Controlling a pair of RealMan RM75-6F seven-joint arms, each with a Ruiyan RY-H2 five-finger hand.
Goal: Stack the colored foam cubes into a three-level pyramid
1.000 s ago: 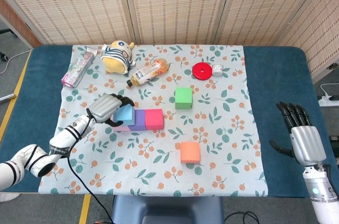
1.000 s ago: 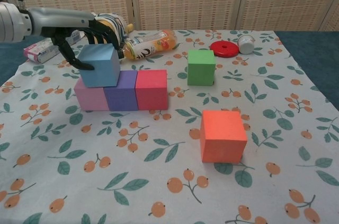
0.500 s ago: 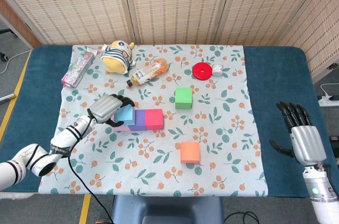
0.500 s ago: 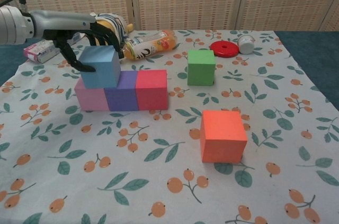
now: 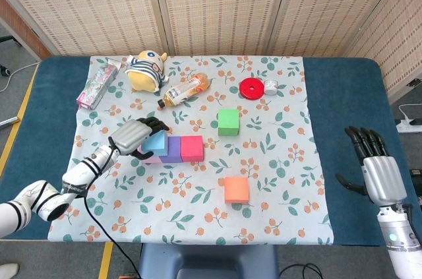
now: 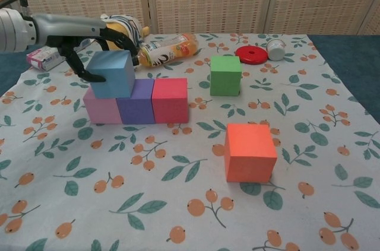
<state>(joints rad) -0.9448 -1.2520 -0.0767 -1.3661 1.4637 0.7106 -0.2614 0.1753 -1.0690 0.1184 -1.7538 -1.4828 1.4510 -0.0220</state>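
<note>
So the left hand (image 6: pixel 89 46) is wrapped around the blue cube (image 6: pixel 111 73), fingers over the far side and thumb at the near left corner, and the cube sits on the second level, on top of the pink cube (image 6: pixel 102 110) and purple cube (image 6: pixel 136 109), with the magenta cube (image 6: pixel 170 99) finishing the base row. That's around 9 o'clock of the cloth's centre in the head view.

Biggest risk imo: the blue cube looks shoved toward the pink end rather than straddling the seam, so when those fingers let go they could drag it off that edge or twist it. Foam is light, so any snag on a fingertip probably tips it. A nudge downward could also split the base row apart.

Orientation-wise a cube has no real long axis, but its faces look slightly rotated against the base row, which runs 9 to 3 o'clock.

Right hand (image 5: pixel 378 167) hangs off at 4 o'clock, fingers spread, holding nothing. Green cube (image 6: pixel 225 75) and orange cube (image 6: pixel 250 152) are waiting on the worktop.
</note>
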